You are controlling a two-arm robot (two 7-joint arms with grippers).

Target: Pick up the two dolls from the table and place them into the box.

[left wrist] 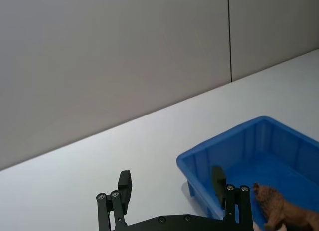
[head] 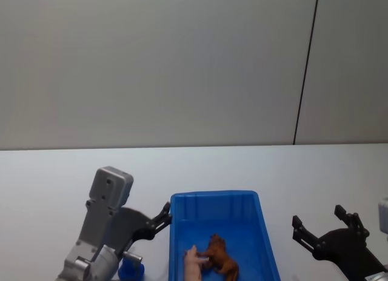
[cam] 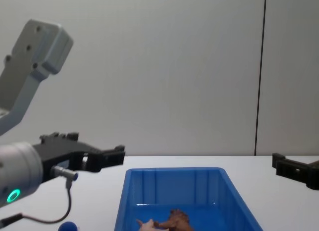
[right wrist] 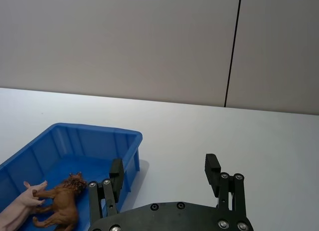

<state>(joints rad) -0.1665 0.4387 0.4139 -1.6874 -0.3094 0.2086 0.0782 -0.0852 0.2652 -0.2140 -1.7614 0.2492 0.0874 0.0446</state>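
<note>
The blue box [head: 215,200] stands on the white table [head: 242,166] near its front edge. Inside it lie the shaggy reddish-brown doll [head: 221,257] and, touching it, the pale peach-pink doll [head: 194,264]; both also show in the right wrist view [right wrist: 65,203] [right wrist: 20,207]. A blue rounded doll [head: 130,271] rests on the table left of the box, under my left arm. My left gripper [head: 165,215] hovers open and empty at the box's left far corner. My right gripper [head: 318,217] hangs open and empty to the right of the box.
A plain grey wall with a dark vertical seam [head: 306,69] rises behind the table. The tabletop stretches bare beyond the box and to both sides of it.
</note>
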